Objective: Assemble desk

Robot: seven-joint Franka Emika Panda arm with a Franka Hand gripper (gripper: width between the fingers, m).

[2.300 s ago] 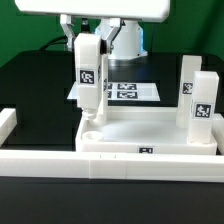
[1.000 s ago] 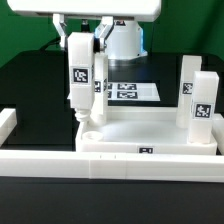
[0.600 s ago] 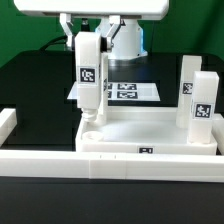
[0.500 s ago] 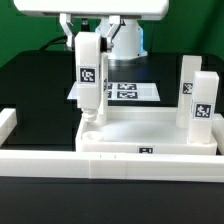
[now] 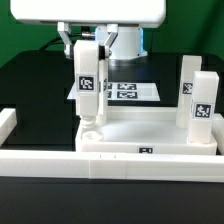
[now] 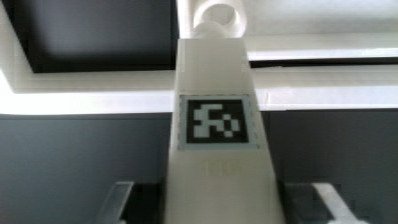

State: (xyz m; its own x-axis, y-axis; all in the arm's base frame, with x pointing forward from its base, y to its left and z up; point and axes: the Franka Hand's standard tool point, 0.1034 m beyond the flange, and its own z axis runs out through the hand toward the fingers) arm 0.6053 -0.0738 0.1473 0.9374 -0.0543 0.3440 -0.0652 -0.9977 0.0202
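- No words, brand names or numbers could be read in either view; the only signs were small black-and-white square marker tags.
- One tag stood on the white square-section plastic leg (image 5: 88, 88) under the arm, and the wrist view showed the same tag on this leg (image 6: 217, 120) from close by.
- One tag was on each of the two upright white legs (image 5: 200, 104) at the exterior view's right.
- A small tag was on the front rim of the white rectangular plastic tabletop (image 5: 146, 151).
- Several tags were printed on the flat white marker board (image 5: 128, 91), too small to tell apart.
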